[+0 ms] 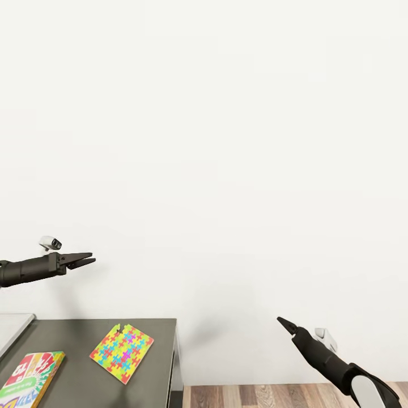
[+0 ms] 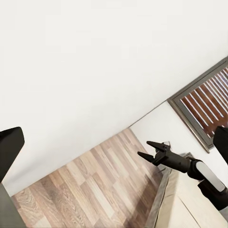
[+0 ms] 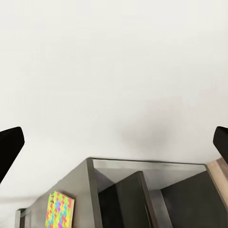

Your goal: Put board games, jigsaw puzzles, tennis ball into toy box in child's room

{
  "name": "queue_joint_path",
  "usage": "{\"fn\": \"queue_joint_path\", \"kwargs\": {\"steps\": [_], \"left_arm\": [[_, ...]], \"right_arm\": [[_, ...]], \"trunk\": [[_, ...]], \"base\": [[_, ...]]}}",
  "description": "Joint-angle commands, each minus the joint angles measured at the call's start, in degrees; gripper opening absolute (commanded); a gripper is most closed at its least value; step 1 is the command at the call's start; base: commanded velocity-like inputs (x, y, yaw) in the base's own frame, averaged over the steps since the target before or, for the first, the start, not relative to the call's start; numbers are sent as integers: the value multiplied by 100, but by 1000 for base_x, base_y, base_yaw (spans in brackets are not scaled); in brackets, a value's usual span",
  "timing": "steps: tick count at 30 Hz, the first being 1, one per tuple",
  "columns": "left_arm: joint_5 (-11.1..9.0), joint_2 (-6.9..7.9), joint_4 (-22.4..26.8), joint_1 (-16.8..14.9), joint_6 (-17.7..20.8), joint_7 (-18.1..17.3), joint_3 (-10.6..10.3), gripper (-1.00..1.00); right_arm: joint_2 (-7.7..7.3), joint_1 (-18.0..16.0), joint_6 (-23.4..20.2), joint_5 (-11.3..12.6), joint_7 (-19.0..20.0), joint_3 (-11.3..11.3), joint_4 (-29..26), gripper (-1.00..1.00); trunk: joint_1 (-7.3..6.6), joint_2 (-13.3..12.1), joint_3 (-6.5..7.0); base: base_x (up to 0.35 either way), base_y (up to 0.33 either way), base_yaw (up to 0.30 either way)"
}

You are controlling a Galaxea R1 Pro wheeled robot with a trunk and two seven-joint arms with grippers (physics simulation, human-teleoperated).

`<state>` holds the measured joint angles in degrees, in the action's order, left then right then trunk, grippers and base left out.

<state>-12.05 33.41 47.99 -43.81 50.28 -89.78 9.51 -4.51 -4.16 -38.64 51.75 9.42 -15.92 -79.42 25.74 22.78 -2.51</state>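
One jigsaw puzzle (image 1: 122, 352), a mosaic square, lies on the dark-grey wing of the table (image 1: 79, 334), near its right end. A yellow-green-red board game (image 1: 28, 377) lies at that wing's front left. My left gripper (image 1: 90, 259) hovers open well above the wing, left of the puzzle, with two dark fingers (image 2: 9, 149) showing in the left wrist view. My right gripper (image 1: 285, 324) is open in the air, to the right of the table, over the floor. The right wrist view faces mostly the wall, with the puzzle (image 3: 59, 210) at its lower left. The toy box and the tennis ball are out of view.
A white wall (image 1: 226, 141) rises right behind the table. A light-grey desk top corner (image 1: 11, 331) adjoins the wing at left. Wood-plank floor (image 1: 283, 396) lies right of the table. The left wrist view has a slatted window (image 2: 209, 107), a beige bed edge (image 2: 187, 209) and my right gripper (image 2: 146, 148).
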Motion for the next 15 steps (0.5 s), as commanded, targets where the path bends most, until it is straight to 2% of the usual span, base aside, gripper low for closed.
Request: {"fn": "queue_joint_path", "kwargs": {"steps": [1,15], "left_arm": [[1,2,0,-5,61,-22,-2,100],[18,-1,0,-5,62,-22,-11,100]], "right_arm": [[2,-6,-32,-7,23,-15,-2,100],[-2,-6,-30,-7,17,-9,-3,100]], "trunk": [[4,13,-14],[4,13,-14]], "base": [[0,0,0],[0,0,0]]}}
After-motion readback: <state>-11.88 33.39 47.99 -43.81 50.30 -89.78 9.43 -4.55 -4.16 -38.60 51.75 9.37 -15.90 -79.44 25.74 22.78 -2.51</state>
